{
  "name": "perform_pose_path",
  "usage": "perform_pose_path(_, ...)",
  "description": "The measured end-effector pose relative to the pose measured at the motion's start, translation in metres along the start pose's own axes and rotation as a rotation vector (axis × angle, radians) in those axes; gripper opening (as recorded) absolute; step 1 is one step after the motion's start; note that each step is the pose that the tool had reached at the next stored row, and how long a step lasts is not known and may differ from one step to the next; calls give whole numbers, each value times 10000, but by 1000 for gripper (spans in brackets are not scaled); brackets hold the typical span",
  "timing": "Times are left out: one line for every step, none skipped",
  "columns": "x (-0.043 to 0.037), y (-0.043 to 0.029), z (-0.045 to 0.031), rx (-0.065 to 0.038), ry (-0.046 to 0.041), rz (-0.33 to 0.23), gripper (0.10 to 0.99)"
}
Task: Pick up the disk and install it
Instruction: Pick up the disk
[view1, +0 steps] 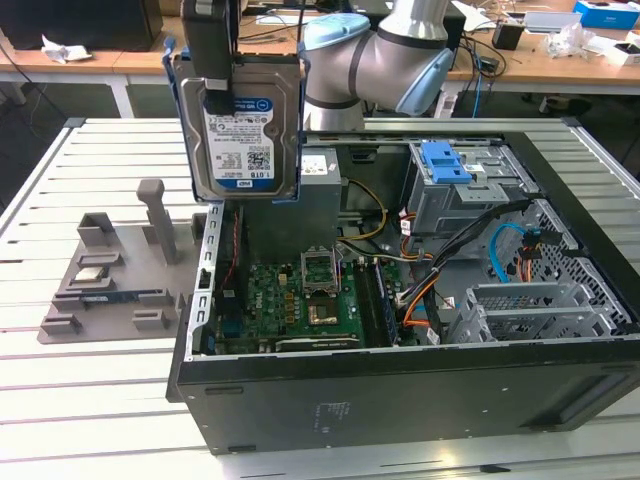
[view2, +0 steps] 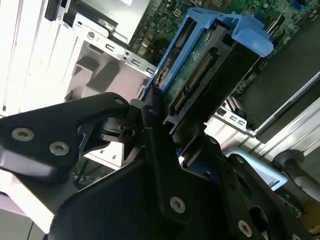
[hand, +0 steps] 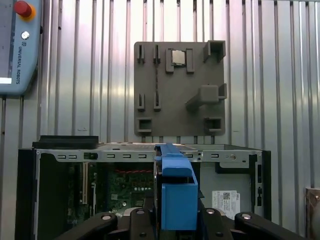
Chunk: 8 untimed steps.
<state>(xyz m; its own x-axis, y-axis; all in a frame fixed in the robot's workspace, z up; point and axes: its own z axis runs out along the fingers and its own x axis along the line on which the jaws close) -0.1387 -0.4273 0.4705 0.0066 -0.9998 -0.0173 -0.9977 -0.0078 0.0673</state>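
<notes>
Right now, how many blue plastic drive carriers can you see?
2. One frames the silver metal hard drive in the claw, above the black computer case; the other blue plastic bracket sits on the grey metal drive cage inside. More may be hidden.

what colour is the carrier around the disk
Bright blue; the disk's carrier shows best in the first wrist view.

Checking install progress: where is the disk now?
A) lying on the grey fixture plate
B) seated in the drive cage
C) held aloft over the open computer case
C: the end effector grips the disk, upright, above the open computer case.
</notes>
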Motion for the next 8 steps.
perform_pose_path(21, 0, 2, 0, -1, 0, 369)
perform_pose_path(63, 0, 7, 0, -1, 0, 369)
perform_pose_path(96, 0, 10, 0, 0, -1, 369)
perform_pose_path(127, 0, 12, 0, 0, -1, 369)
perform_pose_path(140, -1, 13, 0, 0, -2, 369)
perform_pose_path(153, 0, 15, 0, -1, 0, 369)
perform_pose_path(222, 0, 21, 0, 0, 0, 369)
perform_pose_path(272, 0, 25, 1, 0, 0, 369)
